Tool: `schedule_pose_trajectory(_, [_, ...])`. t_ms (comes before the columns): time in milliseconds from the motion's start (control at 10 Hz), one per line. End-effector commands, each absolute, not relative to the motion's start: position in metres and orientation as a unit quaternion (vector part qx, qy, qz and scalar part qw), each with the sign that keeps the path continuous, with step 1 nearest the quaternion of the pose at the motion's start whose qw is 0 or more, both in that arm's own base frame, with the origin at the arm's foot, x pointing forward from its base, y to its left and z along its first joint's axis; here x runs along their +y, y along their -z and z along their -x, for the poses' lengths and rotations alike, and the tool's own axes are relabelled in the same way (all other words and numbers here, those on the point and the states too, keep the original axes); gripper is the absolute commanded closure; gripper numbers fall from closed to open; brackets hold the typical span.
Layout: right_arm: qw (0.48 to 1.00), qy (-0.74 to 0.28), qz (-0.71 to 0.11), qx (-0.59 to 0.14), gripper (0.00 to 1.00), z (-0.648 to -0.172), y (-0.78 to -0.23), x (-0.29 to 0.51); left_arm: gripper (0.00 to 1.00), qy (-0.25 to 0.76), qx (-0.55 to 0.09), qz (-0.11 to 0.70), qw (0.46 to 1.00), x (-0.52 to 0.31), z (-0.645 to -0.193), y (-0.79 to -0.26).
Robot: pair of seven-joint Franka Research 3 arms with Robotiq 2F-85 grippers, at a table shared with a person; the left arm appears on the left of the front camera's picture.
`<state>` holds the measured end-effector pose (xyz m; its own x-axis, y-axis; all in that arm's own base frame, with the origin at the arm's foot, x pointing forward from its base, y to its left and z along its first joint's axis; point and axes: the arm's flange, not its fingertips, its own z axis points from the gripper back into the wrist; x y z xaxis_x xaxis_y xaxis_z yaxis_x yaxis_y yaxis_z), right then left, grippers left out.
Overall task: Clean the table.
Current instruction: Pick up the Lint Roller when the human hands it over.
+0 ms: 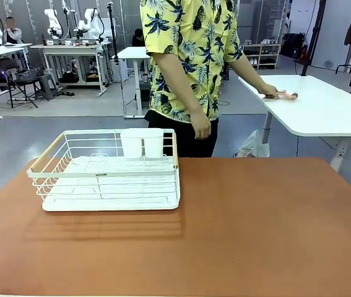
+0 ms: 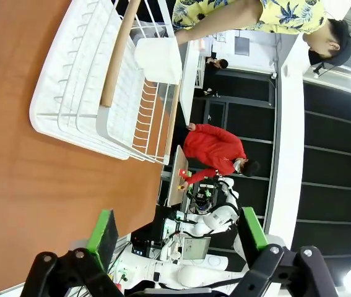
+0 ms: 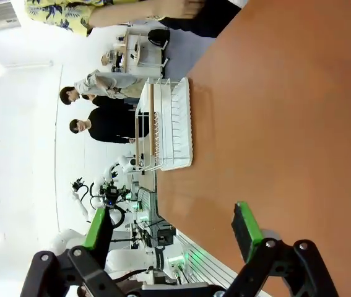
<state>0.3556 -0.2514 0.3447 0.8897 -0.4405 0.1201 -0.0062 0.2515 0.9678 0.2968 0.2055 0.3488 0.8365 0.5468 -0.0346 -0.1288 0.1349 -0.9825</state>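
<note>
The table (image 1: 255, 229) fills the near half of the front view, its reddish-brown top smooth and matte, with no crumbs or spills that I can make out. It looks rigid and heavy, a thing to be wiped across and not lifted, and a cloth should slide easily over so flat a top; nothing on it is worth gripping, so any hold would go on a wiping tool or on what stands on it.

That is a white wire rack (image 1: 107, 176) on the left part of the top, with a wooden bar at each end and a white cup holder (image 1: 142, 142) at its far rim; it looks light and stiff, and the rim wires or the wooden bars seem the natural places to take it.

The left gripper (image 2: 176, 216) hangs above the table near the rack, fingers spread wide and empty; the right gripper (image 3: 169, 210) likewise stands open over bare table, holding nothing.

Beyond the far edge stands a person (image 1: 187, 55), one hand (image 1: 269, 92) on a pinkish thing (image 1: 288, 96) lying on a white table (image 1: 324, 117) — a cloth perhaps; I cannot tell.
</note>
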Motion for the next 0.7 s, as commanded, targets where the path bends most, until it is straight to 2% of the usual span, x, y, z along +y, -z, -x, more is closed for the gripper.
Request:
schedule_pose_trajectory(0, [0.778, 0.116, -0.592, -0.175, 0.00, -0.3713, -0.3472, -0.2130, 0.00, -0.224, -0.167, 0.620, 0.733, 0.2075, -0.2927, -0.3513])
schedule_pose_trajectory(600, [0.778, 0.116, -0.592, -0.175, 0.00, -0.3713, -0.3472, -0.2130, 0.00, -0.224, -0.167, 0.620, 0.733, 0.2075, -0.2927, -0.3513])
